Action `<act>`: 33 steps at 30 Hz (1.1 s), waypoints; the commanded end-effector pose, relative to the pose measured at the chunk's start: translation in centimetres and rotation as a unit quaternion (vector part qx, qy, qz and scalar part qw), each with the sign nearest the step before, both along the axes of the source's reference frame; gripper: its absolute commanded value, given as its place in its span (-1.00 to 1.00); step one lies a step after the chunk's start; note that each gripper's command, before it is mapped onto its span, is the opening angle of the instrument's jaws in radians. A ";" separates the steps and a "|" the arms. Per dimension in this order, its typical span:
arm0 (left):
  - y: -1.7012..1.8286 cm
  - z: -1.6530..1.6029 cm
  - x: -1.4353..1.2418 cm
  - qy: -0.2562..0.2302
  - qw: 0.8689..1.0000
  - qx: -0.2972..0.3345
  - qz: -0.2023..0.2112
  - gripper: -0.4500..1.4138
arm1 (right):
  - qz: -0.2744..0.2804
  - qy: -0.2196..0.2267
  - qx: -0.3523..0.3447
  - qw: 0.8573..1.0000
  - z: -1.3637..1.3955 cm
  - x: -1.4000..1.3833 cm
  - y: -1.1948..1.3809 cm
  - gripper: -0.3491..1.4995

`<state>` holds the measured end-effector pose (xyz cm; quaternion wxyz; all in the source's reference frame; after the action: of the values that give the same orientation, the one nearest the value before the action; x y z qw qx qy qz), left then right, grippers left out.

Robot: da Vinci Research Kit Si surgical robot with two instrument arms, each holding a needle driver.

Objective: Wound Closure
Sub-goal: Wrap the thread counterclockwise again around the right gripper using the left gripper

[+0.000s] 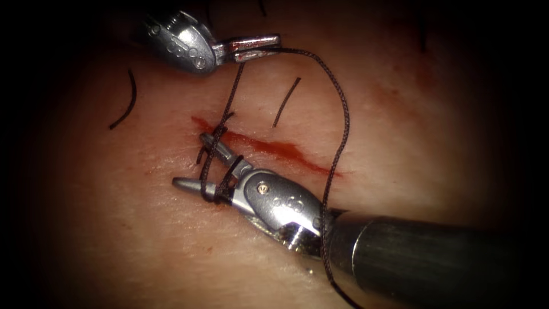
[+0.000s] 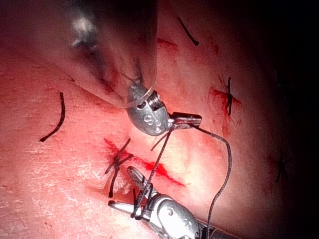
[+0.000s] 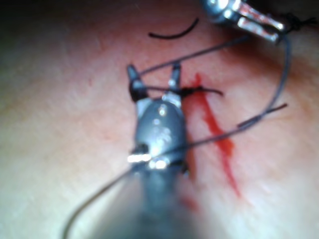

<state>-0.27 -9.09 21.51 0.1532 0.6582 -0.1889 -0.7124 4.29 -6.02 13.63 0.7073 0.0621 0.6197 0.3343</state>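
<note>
Two tools at cut (image 1: 269,147): thread (image 1: 341,120) clamped by left tool (image 1: 254,48); right tool (image 1: 191,163) gaping, wrapped in thread loops, nothing gripped; needle unseen.

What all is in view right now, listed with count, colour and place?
tissue: one, pale pink, under everything.
cut: one, red with red fluid, slanting across the middle.
thread: one long dark strand, from the left hand, arcing right of the cut, wound around the right hand's open jaws.
cut thread ends: two loose dark pieces, above the cut.
left hand: one, silver, above the cut, shut on thread.
right hand: one, silver, at the cut's left end, holding nothing.
</note>
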 end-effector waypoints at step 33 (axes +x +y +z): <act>-0.66 0.69 0.16 -0.012 1.000 0.010 0.021 -1.00 | 0.141 -0.008 -0.102 0.985 -0.33 -0.48 0.30 0.71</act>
<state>-0.06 -9.72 22.13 0.1604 0.6715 -0.1701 -0.7032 3.75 -5.70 13.24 0.6610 -0.1024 0.6465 0.3670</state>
